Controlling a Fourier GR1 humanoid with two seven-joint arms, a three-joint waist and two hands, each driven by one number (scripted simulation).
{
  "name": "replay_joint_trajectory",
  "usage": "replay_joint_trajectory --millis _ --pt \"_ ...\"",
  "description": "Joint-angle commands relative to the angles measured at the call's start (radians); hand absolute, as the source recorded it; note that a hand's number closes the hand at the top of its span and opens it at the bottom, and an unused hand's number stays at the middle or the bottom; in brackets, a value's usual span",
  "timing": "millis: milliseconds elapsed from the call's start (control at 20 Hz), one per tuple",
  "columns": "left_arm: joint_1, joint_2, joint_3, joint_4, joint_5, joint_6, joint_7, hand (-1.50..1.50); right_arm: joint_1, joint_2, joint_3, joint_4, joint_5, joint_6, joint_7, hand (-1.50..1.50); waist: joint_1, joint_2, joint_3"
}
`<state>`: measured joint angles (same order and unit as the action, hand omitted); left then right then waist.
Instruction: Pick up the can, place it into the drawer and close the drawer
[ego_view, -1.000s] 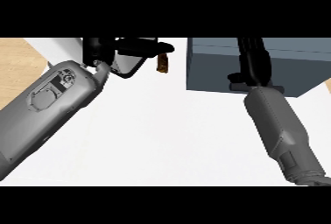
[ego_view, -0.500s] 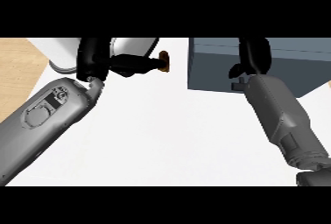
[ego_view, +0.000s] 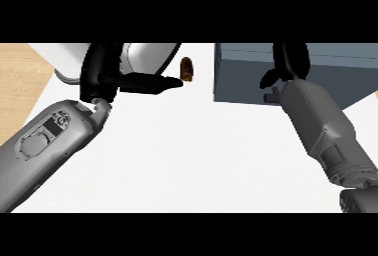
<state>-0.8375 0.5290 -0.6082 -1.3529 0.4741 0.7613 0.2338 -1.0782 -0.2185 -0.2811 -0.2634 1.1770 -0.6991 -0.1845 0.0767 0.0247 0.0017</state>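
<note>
A small brown can (ego_view: 187, 69) stands on the white counter (ego_view: 192, 150) near its far edge, just left of the grey-blue drawer box (ego_view: 244, 75). My left hand (ego_view: 111, 75) is left of the can, with straight fingers (ego_view: 151, 83) pointing right. Their tips end just short of the can's lower side and do not curl round it. My right hand (ego_view: 284, 62) lies over the drawer box with its fingers running up out of view. The right forearm (ego_view: 325, 130) hides part of the box's front. The inside of the drawer does not show.
A white rounded object (ego_view: 151, 56) with a grey rim sits behind my left hand at the far edge. Wooden floor (ego_view: 18, 85) shows beyond the counter's left edge. My left forearm (ego_view: 52, 145) covers the counter's near left.
My left forearm has swung down and to the left, and the hand now stretches its fingers right toward the can. The can has stayed in place. My right arm has shifted slightly.
</note>
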Motion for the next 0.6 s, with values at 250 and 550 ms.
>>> replay_joint_trajectory --millis 250,550 --pt "0.071 0.018 0.029 -0.044 0.005 -0.005 -0.013 -1.5 -0.081 0.104 -0.199 -0.062 -0.263 0.063 -0.192 -1.5 0.002 -0.007 0.003" --pt "0.105 0.033 0.051 -0.053 0.005 -0.029 -0.038 -1.5 -0.108 0.112 -0.324 -0.072 -0.41 0.151 -0.279 -1.5 -0.006 -0.004 0.002"
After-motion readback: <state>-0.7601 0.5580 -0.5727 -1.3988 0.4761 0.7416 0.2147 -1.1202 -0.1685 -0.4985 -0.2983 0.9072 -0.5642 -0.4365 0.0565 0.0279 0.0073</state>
